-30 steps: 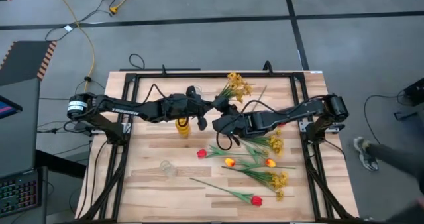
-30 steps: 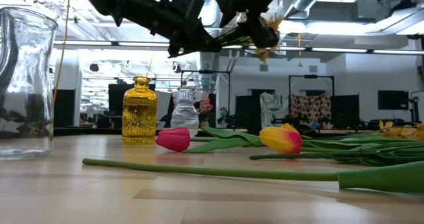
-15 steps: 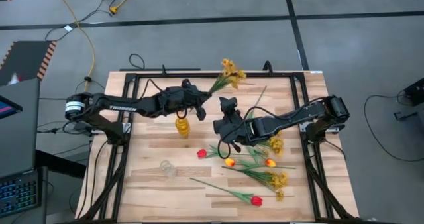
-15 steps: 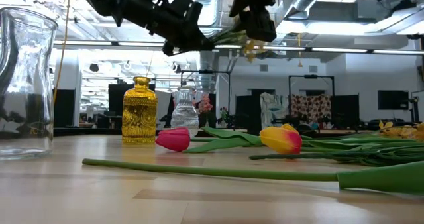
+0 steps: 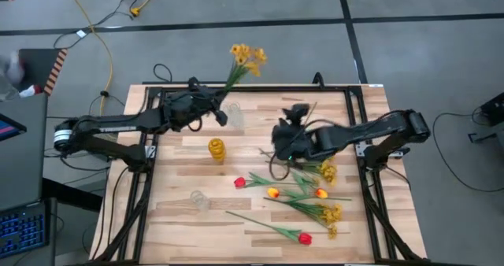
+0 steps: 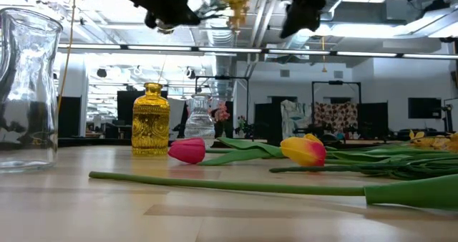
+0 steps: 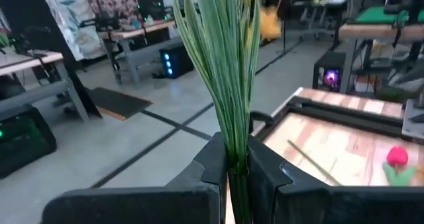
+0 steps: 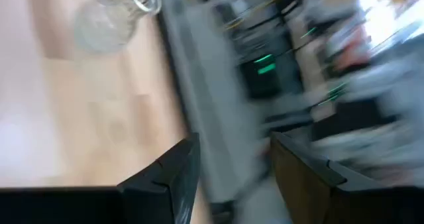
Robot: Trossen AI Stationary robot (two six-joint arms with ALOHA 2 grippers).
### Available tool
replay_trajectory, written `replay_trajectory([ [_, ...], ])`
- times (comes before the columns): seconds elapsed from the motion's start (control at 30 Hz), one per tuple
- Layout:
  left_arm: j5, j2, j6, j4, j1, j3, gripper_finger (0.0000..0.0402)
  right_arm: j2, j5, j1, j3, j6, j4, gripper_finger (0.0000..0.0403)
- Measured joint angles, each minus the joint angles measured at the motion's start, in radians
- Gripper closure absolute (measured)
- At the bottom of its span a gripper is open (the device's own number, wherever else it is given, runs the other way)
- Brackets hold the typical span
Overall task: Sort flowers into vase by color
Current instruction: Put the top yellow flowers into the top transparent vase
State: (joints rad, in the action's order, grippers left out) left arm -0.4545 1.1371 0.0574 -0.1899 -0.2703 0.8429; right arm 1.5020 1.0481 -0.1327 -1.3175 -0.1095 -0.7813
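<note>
In the high view the left gripper sits in the upper middle of the frame, near the far edge of the wooden counter. Its jaws are closed tight on the green stems of a mustard-yellow spray, whose blossoms reach past the counter's far edge over the grey floor. The left wrist view shows the stems pinched between the 2 dark fingers.

The right gripper hovers right of centre in the upper half of the frame, its jaws partly open and holding nothing.

A clear glass vase lies just right of the left gripper. A yellow glass vase stands below it, left of centre, and another clear vase rests lower left.

The remaining flowers lie scattered on the counter in the lower right part of the frame: red tulips, yellow-orange tulips and yellow sprays, with 1 red tulip nearest the bottom.
</note>
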Motion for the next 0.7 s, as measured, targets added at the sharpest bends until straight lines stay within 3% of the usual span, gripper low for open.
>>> replay_trajectory([
  [0.1, 0.001, -0.039, 0.001, 0.021, 0.0, -0.001, 0.0384, -0.079, -0.137, 0.06, 0.045, 0.168, -0.011, 0.0195],
  [0.23, 0.062, -0.056, -0.015, 0.006, 0.001, -0.03, 0.0384, -0.147, -0.253, 0.146, 0.159, 0.222, 0.145, 0.0195],
  [0.37, 0.112, -0.057, -0.029, -0.005, 0.002, -0.06, 0.0384, -0.184, -0.423, 0.223, 0.295, 0.208, 0.434, 0.0195],
  [0.5, 0.168, -0.057, -0.043, -0.096, 0.002, -0.113, 0.0384, -0.188, -0.681, 0.29, 0.426, 0.206, 0.815, 0.0195],
  [0.6, 0.223, -0.057, -0.055, -0.186, 0.003, -0.151, 0.0384, -0.148, -0.861, 0.326, 0.499, 0.207, 1.106, 0.0195],
  [0.7, 0.28, -0.057, -0.082, -0.246, 0.003, -0.181, 0.0384, -0.076, -0.961, 0.346, 0.523, 0.207, 1.31, 0.0195],
])
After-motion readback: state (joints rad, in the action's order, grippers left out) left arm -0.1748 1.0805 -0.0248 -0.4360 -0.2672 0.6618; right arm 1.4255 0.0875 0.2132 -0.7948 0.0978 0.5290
